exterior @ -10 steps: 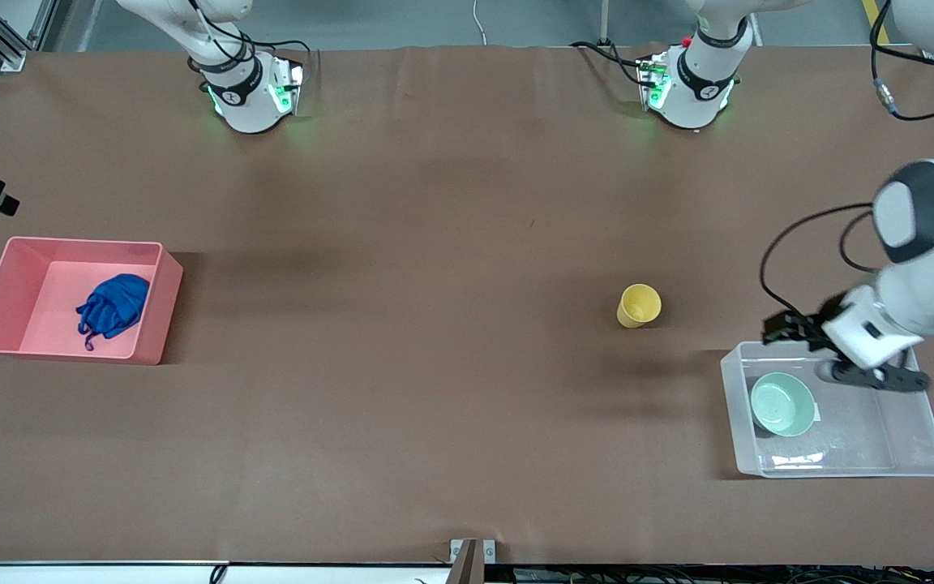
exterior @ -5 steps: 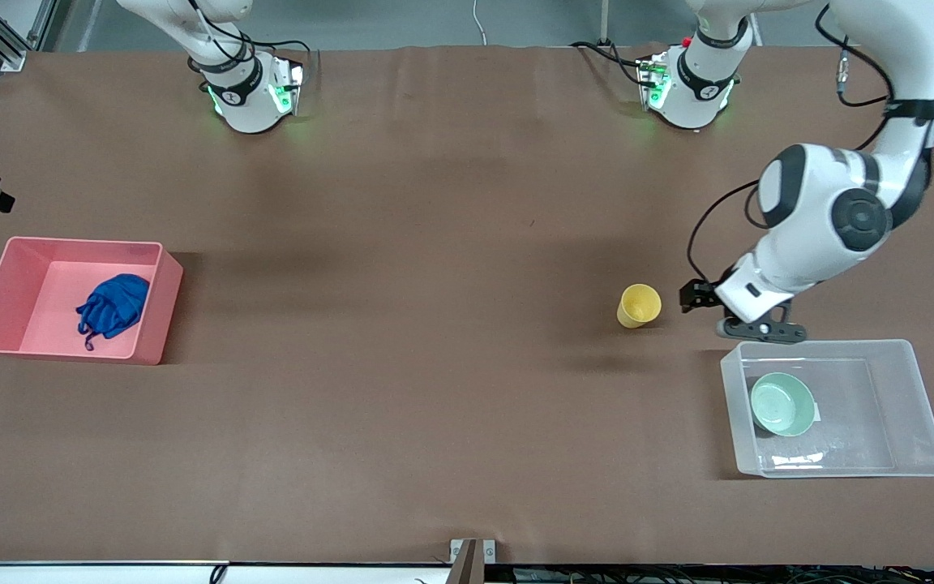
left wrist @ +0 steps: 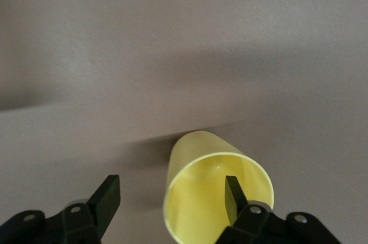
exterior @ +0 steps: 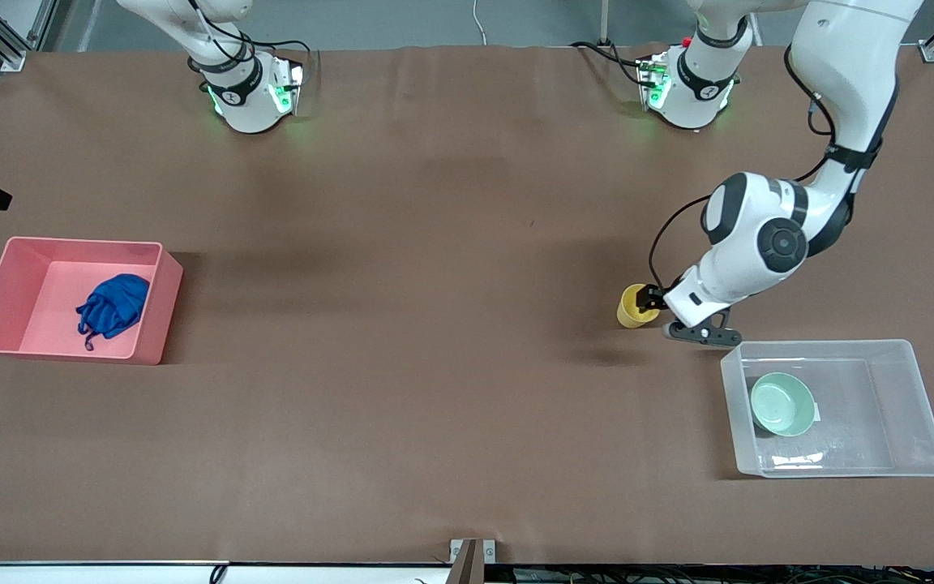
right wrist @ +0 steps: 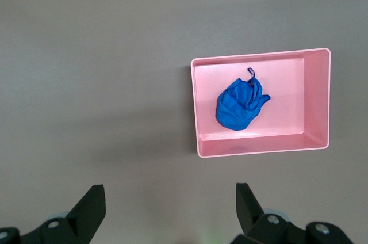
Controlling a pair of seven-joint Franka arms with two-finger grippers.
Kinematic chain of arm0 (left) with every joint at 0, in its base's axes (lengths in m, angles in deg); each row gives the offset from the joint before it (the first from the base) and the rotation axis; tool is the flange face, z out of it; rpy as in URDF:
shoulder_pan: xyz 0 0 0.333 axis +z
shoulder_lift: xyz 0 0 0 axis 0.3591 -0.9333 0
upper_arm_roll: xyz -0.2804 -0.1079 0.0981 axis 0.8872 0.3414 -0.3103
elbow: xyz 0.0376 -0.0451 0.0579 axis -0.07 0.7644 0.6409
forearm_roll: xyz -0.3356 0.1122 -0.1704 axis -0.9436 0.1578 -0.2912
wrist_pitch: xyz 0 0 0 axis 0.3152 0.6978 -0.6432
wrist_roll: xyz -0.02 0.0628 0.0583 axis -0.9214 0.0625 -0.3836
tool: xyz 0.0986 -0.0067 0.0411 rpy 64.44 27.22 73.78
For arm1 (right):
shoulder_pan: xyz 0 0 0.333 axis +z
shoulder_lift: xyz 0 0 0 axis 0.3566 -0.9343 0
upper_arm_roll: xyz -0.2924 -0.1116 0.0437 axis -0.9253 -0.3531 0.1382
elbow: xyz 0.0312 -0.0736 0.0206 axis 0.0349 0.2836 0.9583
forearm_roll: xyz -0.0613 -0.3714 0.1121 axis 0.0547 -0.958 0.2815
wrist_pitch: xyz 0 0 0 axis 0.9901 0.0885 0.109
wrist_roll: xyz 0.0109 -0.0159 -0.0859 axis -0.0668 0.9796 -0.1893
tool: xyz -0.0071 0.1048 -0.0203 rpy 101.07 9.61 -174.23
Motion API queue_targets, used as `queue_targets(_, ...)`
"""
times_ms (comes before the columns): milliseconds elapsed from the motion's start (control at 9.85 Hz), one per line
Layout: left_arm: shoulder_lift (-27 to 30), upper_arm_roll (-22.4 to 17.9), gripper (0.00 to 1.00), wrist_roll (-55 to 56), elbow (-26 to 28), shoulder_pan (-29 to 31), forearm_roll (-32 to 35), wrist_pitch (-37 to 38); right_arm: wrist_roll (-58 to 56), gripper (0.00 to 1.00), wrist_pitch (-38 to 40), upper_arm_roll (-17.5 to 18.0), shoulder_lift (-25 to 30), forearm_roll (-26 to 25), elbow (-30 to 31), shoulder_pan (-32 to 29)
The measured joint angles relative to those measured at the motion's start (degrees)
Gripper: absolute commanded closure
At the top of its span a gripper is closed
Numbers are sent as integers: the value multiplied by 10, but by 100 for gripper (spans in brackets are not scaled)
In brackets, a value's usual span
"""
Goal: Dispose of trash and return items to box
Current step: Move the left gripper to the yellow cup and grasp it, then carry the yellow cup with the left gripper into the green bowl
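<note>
The yellow cup (exterior: pixel 633 309) stands upright on the brown table. My left gripper (exterior: pixel 652 302) is open at the cup. In the left wrist view the left gripper (left wrist: pixel 171 190) has one finger (left wrist: pixel 233 193) inside the cup (left wrist: pixel 201 204) and the other outside, with the cup's wall between them. The mint-green bowl (exterior: pixel 781 403) sits in the clear tub (exterior: pixel 860 454). The blue wad (exterior: pixel 113 307) lies in the pink bin (exterior: pixel 160 316). My right gripper (right wrist: pixel 171 205) is open and empty, high over the table, and just shows at the far left edge of the front view. Its wrist view shows the wad (right wrist: pixel 240 103) in the bin (right wrist: pixel 259 147).
The clear tub stands nearer to the front camera than the cup, at the left arm's end of the table. The pink bin stands at the right arm's end. Bare brown table lies between them.
My left gripper has moved from over the clear tub to the yellow cup and lowered to it, one finger now inside its rim. The right arm has not visibly moved.
</note>
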Motion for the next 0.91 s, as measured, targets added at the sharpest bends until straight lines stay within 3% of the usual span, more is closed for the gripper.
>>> queue_targets(102, -8, 0, 82, 0, 0, -4, 0, -2, 0, 0, 0, 0, 0, 0, 0, 0)
queue_targets(203, -14, 0, 96, 0, 0, -4, 0, -5, 0, 0, 0, 0, 0, 0, 0, 0)
queue_targets(609, -17, 0, 100, -1, -3, -1, 4, -27, 0, 0, 1, 0, 0, 0, 0, 0)
queue_targets(914, 26, 0, 100, -4, -17, 10, 5, -20, 0, 0, 2, 0, 0, 0, 0, 0)
